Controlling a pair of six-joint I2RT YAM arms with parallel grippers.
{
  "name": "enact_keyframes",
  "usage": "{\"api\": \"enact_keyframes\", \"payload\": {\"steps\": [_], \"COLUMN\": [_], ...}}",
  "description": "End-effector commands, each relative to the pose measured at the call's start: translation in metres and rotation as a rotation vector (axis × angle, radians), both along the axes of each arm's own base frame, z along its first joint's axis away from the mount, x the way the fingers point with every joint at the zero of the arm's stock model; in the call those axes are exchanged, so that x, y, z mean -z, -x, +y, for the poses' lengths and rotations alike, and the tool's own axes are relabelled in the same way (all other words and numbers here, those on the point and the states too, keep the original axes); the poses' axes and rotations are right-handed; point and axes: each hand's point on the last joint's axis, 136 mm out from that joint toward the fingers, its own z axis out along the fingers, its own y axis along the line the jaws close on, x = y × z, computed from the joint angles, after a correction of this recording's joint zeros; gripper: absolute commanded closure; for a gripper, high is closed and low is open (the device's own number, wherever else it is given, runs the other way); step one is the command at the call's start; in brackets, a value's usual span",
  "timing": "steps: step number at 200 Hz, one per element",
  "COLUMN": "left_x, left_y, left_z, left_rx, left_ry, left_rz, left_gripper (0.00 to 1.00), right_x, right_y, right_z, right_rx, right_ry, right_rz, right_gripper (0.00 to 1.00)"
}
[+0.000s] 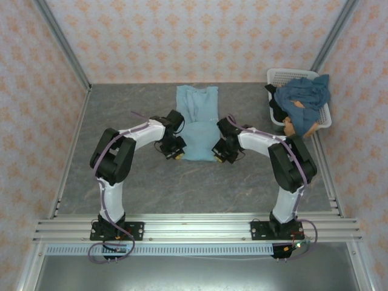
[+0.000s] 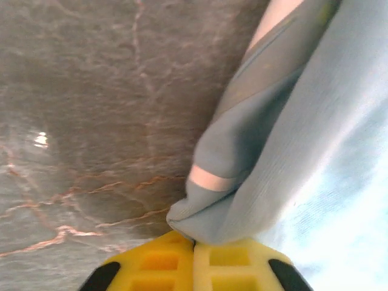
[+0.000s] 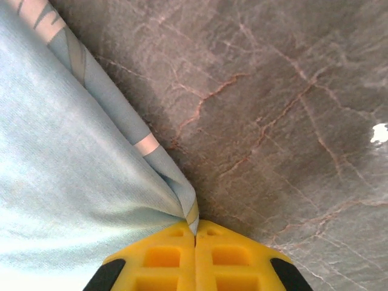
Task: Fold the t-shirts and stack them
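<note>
A light sky-blue t-shirt (image 1: 197, 121) lies folded into a long strip on the grey table, running from the back toward the middle. My left gripper (image 1: 176, 155) is shut on its near left corner (image 2: 206, 212), the cloth bunched between the yellow fingers (image 2: 151, 260). At the near right corner (image 3: 182, 206) my right gripper (image 1: 219, 156) is also shut, pinching the hem. A darker slate-blue t-shirt (image 1: 306, 97) and an orange-tan t-shirt (image 1: 298, 124) lie heaped in the basket at the back right.
The white lattice basket (image 1: 282, 76) stands at the back right against the wall rail. Patterned walls close the table on three sides. Bare marbled table top (image 1: 121, 176) lies to the left and in front of the shirt.
</note>
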Motion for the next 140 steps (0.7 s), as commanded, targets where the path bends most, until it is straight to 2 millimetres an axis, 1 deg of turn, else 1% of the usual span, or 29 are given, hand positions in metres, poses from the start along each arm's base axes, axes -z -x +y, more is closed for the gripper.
{"api": "enact_keyframes", "payload": {"steps": [1, 21, 26, 28, 31, 49, 71, 90, 112, 125, 140], "left_x": [-0.001, -0.005, 0.0, -0.007, -0.01, -0.014, -0.024, -0.039, -0.058, -0.069, -0.08], "left_y": [0.002, 0.019, 0.026, 0.027, 0.03, 0.054, 0.083, 0.11, 0.141, 0.155, 0.169], "left_z": [0.009, 0.015, 0.017, 0.016, 0.016, 0.016, 0.007, 0.002, -0.002, -0.002, -0.006], "left_rx": [0.011, 0.033, 0.041, 0.044, 0.05, 0.093, 0.166, 0.249, 0.324, 0.346, 0.358], "left_ry": [-0.06, -0.063, -0.068, -0.057, -0.052, -0.027, 0.033, 0.06, 0.094, 0.112, 0.153], "left_rz": [-0.02, 0.003, 0.025, 0.01, 0.009, 0.032, 0.048, 0.055, 0.064, 0.058, 0.047], "left_gripper": [1.0, 1.0, 1.0, 1.0, 1.0, 1.0, 1.0, 1.0, 1.0, 1.0, 1.0], "right_x": [-0.001, -0.005, -0.006, -0.007, -0.008, -0.011, -0.014, -0.023, -0.041, -0.054, -0.071], "right_y": [0.02, 0.024, 0.026, 0.026, 0.028, 0.04, 0.067, 0.093, 0.121, 0.136, 0.148], "right_z": [-0.009, -0.011, -0.011, -0.012, -0.012, -0.012, -0.006, -0.008, -0.013, -0.016, -0.017], "right_rx": [0.014, 0.014, 0.012, 0.011, 0.01, -0.005, -0.064, -0.112, -0.126, -0.129, -0.127], "right_ry": [0.025, 0.02, 0.02, 0.02, 0.02, -0.004, -0.04, -0.048, -0.089, -0.112, -0.148], "right_rz": [0.054, 0.053, 0.055, 0.056, 0.059, 0.082, 0.158, 0.211, 0.235, 0.25, 0.252], "right_gripper": [1.0, 1.0, 1.0, 1.0, 1.0, 1.0, 1.0, 1.0, 1.0, 1.0, 1.0]}}
